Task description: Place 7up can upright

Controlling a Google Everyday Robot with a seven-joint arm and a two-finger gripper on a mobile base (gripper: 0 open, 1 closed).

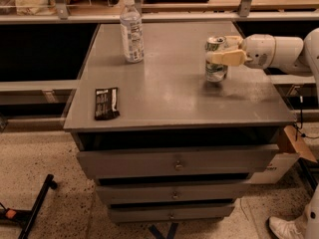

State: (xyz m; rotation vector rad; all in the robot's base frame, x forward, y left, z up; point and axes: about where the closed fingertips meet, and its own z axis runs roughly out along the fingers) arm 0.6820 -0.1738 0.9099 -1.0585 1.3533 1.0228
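Grey and flat, the surface (169,96) of a low drawer cabinet fills the middle of the frame, with shelving rails running across the top edge behind it. A clear water bottle (131,31) stands upright in the upper left part of the surface, and a black packet (106,103) lies flat near the left front edge.

At centre right, the gripper (220,52) reaches in from the right edge of the frame on a white arm and is opening around the 7up can (216,72). One cream finger crosses the can's front at about mid-height and the other shows behind its top. The can sits directly between the fingers, its long axis vertical, opening end up, and its base low over the surface, well apart from the bottle and packet. Whether the base is touching the surface I cannot tell.

Since the can is already upright, the coming move seems to be to finish opening the fingers sideways without tipping it.
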